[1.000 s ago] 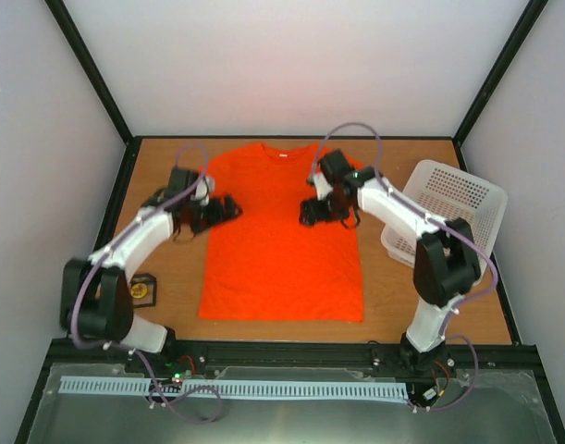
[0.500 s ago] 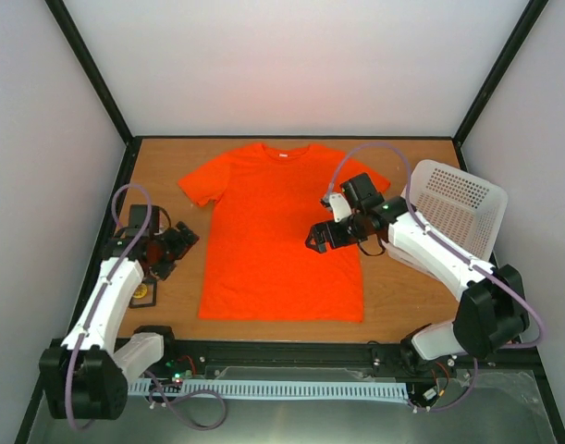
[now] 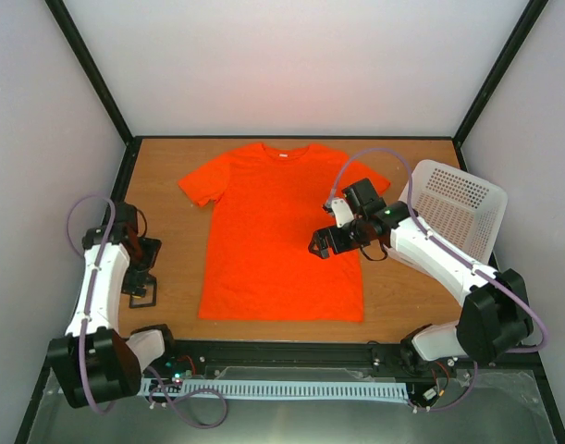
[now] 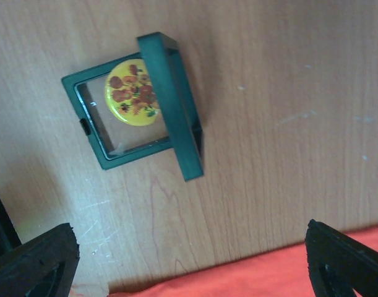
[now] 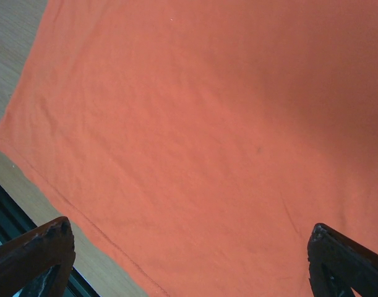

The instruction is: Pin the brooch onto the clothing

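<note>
At near left, left gripper (image 3: pixel 139 268): spread wide and empty, poised over the box, fingers (image 4: pixel 34 266) well apart at either edge of the wrist view.
Box (image 4: pixel 139 127): small black square case on bare table (image 3: pixel 171 185), just left of the shirt hem, lid (image 4: pixel 173 108) swung up and leaning over one side.
Brooch (image 4: pixel 132 94): yellow disc with a brown flower print, lying inside the open box, its right edge hidden by the lid.
Shirt (image 3: pixel 282 231): orange, spread flat at mid table, neck toward the far side.
Mid table, right gripper (image 3: pixel 330 242): spread and empty too, hanging over the right half of the shirt, only cloth beneath it in its wrist view.
Far right, basket (image 3: pixel 453 208): white, perforated, beside the right sleeve.
Step, as a judgement: going for the brooch; pinning not yet begun.
Risk, lid: likely to catch a descending finger, tipping or sliding the light box away.
Risk, brooch: small, flat and recessed, so easy to pinch at the rim only and drop, or to push deeper into the box.
Risk, shirt: loose cloth liable to bunch or shift under the pin unless held down.
</note>
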